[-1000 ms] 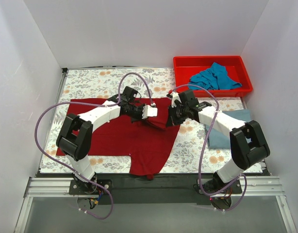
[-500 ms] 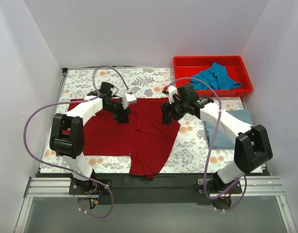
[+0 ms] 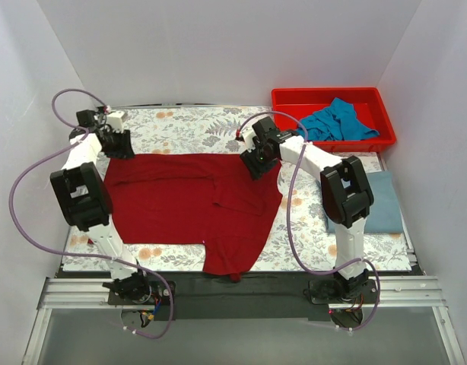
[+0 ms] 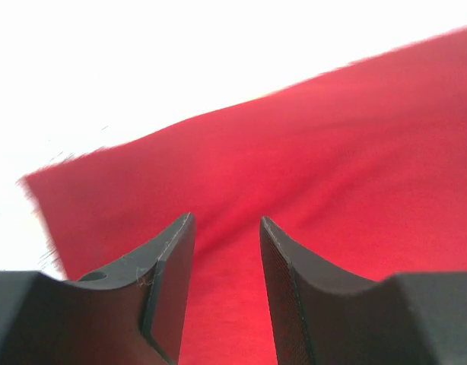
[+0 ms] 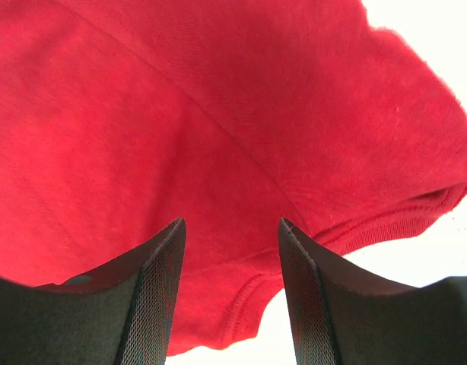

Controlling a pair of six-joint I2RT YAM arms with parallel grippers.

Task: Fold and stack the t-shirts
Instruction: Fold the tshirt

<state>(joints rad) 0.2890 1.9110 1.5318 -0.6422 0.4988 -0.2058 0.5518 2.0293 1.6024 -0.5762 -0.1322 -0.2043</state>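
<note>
The dark red t-shirt (image 3: 173, 201) lies spread on the flowered table, one flap folded over near its middle and its near hem hanging toward the front edge. My left gripper (image 3: 120, 145) hovers over the shirt's far left corner, open; in the left wrist view, red cloth (image 4: 309, 175) shows past the gap in the left gripper (image 4: 226, 222). My right gripper (image 3: 255, 165) is over the far right corner, open, and the shirt's hem (image 5: 370, 228) lies beyond the right gripper (image 5: 230, 223). A folded grey-blue t-shirt (image 3: 387, 209) rests at the right. A teal t-shirt (image 3: 336, 122) lies crumpled in the bin.
The red plastic bin (image 3: 288, 100) stands at the back right corner, close behind my right arm. White walls enclose the table on three sides. Purple cables loop off both arms. The black front rail (image 3: 241, 285) borders the near edge.
Both grippers were shut on the red cloth near its middle a second ago. They have let go: the left has swung out to the far left corner, the right has shifted only a little, near the far right corner.
</note>
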